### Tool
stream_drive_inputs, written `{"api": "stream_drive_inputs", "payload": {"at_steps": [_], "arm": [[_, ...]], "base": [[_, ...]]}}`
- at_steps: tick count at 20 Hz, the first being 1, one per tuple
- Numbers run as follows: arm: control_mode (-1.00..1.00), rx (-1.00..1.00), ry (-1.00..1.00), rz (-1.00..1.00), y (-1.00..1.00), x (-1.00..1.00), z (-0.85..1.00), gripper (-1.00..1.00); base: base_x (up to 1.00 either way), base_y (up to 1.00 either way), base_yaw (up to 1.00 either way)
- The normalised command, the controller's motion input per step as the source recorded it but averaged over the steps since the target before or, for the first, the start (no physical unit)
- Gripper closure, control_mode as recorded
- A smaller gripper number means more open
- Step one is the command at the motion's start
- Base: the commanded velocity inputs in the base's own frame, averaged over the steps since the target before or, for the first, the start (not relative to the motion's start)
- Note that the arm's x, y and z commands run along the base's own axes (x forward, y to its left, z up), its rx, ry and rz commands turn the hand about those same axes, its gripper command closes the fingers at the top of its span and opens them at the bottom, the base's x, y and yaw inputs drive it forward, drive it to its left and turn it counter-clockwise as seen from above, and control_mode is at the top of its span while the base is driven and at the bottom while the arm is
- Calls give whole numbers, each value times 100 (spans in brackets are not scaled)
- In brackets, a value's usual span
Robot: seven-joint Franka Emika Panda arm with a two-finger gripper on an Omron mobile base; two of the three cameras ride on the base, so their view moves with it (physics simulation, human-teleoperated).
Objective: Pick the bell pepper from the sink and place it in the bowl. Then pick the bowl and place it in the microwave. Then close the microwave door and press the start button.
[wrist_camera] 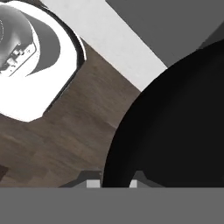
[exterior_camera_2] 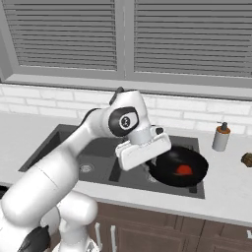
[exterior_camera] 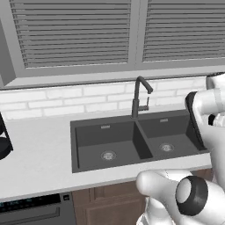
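Already we have the bell pepper (exterior_camera_2: 184, 170) lying in the bowl (exterior_camera_2: 178, 166), which our end effector (wrist_camera: 114, 183) pinches by its rim above the sink (exterior_camera_2: 69, 142); the microwave steps remain.

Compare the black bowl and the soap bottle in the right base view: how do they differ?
The bowl is black, wide and shallow; the soap bottle is pale grey, narrow and tall, with a dark pump top. The bowl is at the gripper, over the sink, and looks tilted toward the camera; the bottle stands upright on the counter, apart from the arm. The bowl holds the red bell pepper; nothing sits on the bottle. Both are on the sink's right side.
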Motion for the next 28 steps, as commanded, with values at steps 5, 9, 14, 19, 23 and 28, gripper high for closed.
{"api": "stream_drive_inputs", "payload": {"at_steps": [5,9,14,19,23,28], "arm": [[-100,4,0,21,44,-16,1,100],[-100,4,0,21,47,-13,8,100],[-100,1,-2,17,35,-3,7,100],[-100,0,0,16,28,0,4,100],[-100,0,3,4,43,1,0,100],[-100,0,0,1,2,0,0,100]], "base": [[0,0,0],[0,0,0],[0,0,0],[0,0,0],[0,0,0],[0,0,0]]}}
